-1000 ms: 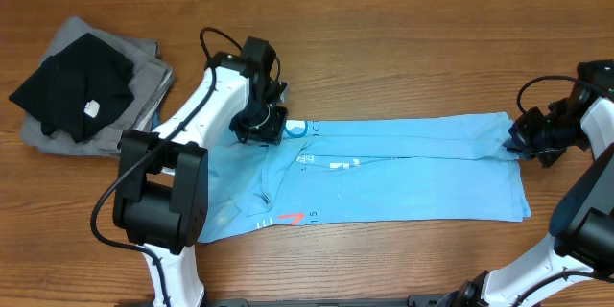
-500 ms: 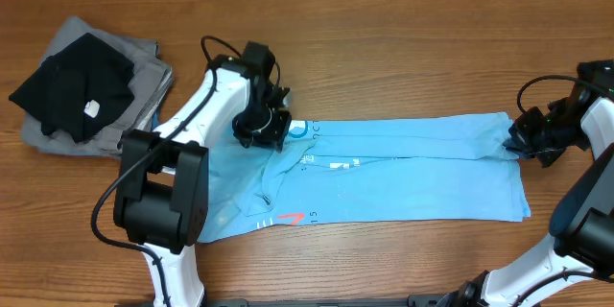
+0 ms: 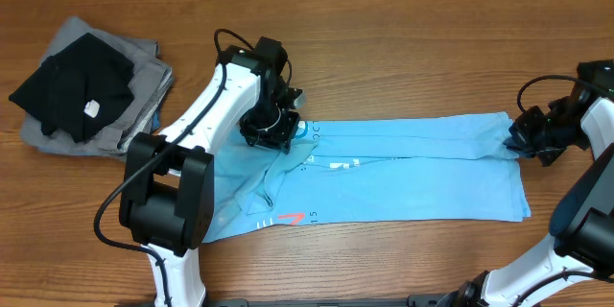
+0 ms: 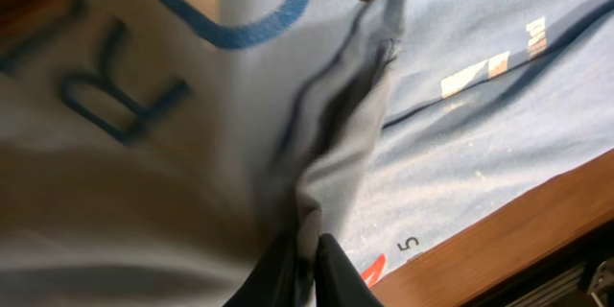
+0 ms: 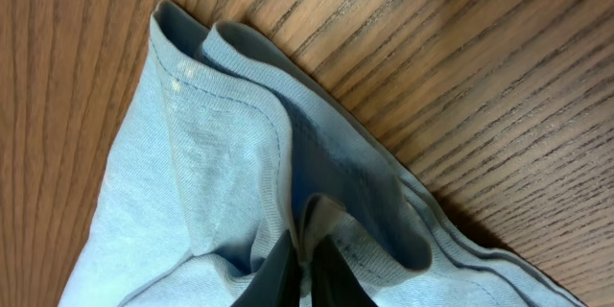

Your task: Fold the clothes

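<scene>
The bench (image 3: 403, 29) is brown wood with its grain running left to right, and it carries two lots of cloth. At far left sits a pile of black and grey clothes (image 3: 58, 134), with a crumpled black piece on top showing a small white tag (image 3: 93, 108), well apart from the work. The sky-blue T-shirt (image 3: 413, 177) lies across the middle as a long band, flat and squared at the right end, rumpled into a raised ridge at the left. The left arm (image 3: 206, 115) crosses the shirt's left end and hides that corner from overhead. Its black cable (image 3: 223, 40) loops on the far side. The left tool (image 3: 273, 132) is at the shirt's far-left edge, narrow, pinching a gathered fold of the soft knit between dark fingers (image 4: 276, 273). The right tool (image 3: 515, 141) is at the far-right corner, nipped tight on a doubled, stitched hem that rolls in two soft lips. There is open wood along the whole far side, and a strip between the pile and the left arm. The shirt's near edge lies close to the arm bases. Its lettering is white marks, an orange-red stroke (image 3: 293, 218) and a blue ring (image 4: 225, 5).
</scene>
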